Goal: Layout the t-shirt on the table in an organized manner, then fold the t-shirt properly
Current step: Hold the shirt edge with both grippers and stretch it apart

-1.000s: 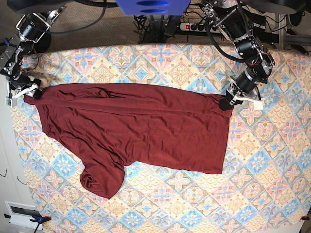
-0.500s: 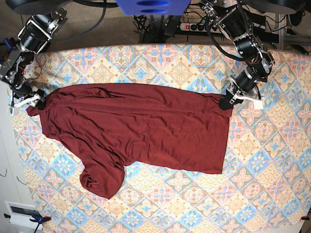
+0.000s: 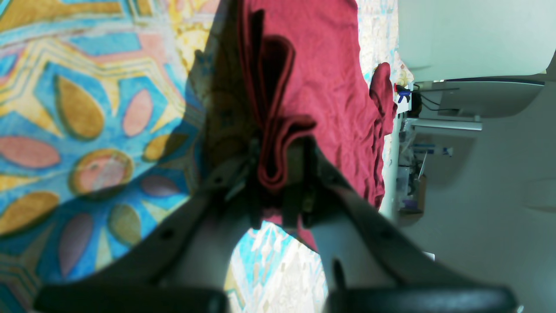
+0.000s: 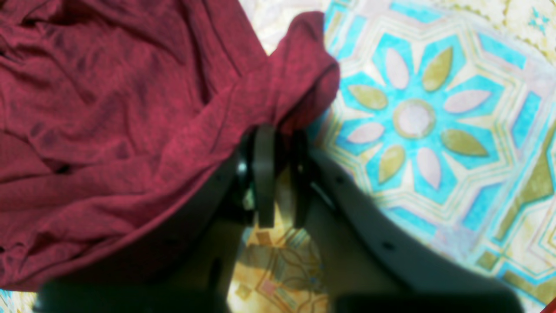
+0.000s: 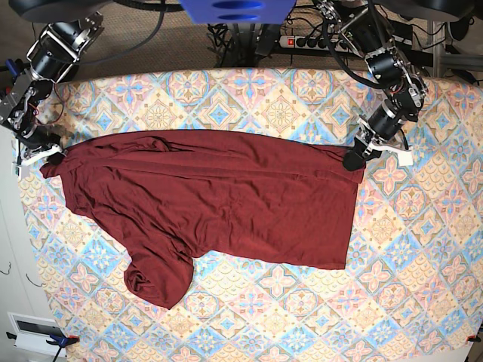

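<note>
The maroon t-shirt (image 5: 219, 196) lies spread across the patterned table (image 5: 407, 264), wrinkled, with one sleeve (image 5: 158, 275) bunched toward the front left. My left gripper (image 5: 353, 160) is at the shirt's right top corner. In the left wrist view, the left gripper (image 3: 278, 182) is shut on a folded edge of the t-shirt (image 3: 330, 78). My right gripper (image 5: 47, 158) is at the shirt's far left corner near the table's edge. In the right wrist view, the right gripper (image 4: 280, 134) has its fingers drawn together on a bunched corner of the t-shirt (image 4: 108, 108).
A power strip (image 5: 302, 41) and cables lie on the floor beyond the table's left edge. A white box (image 5: 34, 328) sits off the table's front left corner. The table's left edge runs just beside my right gripper.
My right gripper has gone from open to shut on the shirt's left corner and has shifted slightly toward the front. The left gripper has kept its grip and barely moved.
</note>
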Motion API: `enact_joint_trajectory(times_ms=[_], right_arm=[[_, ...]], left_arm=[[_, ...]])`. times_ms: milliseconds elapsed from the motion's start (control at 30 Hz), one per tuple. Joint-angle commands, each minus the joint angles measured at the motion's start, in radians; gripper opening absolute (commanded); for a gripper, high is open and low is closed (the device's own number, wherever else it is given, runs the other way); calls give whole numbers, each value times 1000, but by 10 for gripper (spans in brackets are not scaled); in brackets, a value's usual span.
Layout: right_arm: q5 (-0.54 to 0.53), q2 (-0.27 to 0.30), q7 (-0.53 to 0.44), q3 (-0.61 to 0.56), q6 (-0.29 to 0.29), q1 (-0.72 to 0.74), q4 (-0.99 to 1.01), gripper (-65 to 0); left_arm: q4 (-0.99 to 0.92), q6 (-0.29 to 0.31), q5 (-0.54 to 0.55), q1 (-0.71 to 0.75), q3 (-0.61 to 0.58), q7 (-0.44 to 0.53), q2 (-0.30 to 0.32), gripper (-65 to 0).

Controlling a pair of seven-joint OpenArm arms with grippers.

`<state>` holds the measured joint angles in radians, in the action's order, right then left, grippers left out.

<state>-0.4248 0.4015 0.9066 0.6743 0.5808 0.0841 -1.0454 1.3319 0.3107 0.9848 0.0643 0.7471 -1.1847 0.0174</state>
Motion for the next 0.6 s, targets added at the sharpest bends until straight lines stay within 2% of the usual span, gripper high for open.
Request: enact_joint_trajectory(times_ms=[0, 167, 267, 567], right_arm=[[-13, 26, -13, 3, 5, 13, -19, -609], [-15, 26, -11, 5, 5, 9, -29, -630], [-15, 24, -11, 34, 5, -45, -95, -630], [-15, 23, -10, 58, 5, -146, -215, -631]], left_arm=[[-1, -20, -17, 16, 1, -17, 6, -650], [-1, -20, 30, 45, 1, -17, 28, -650], [-1, -20, 50, 59, 1, -16, 33, -650], [-1, -20, 49, 59, -1, -19, 33, -650]])
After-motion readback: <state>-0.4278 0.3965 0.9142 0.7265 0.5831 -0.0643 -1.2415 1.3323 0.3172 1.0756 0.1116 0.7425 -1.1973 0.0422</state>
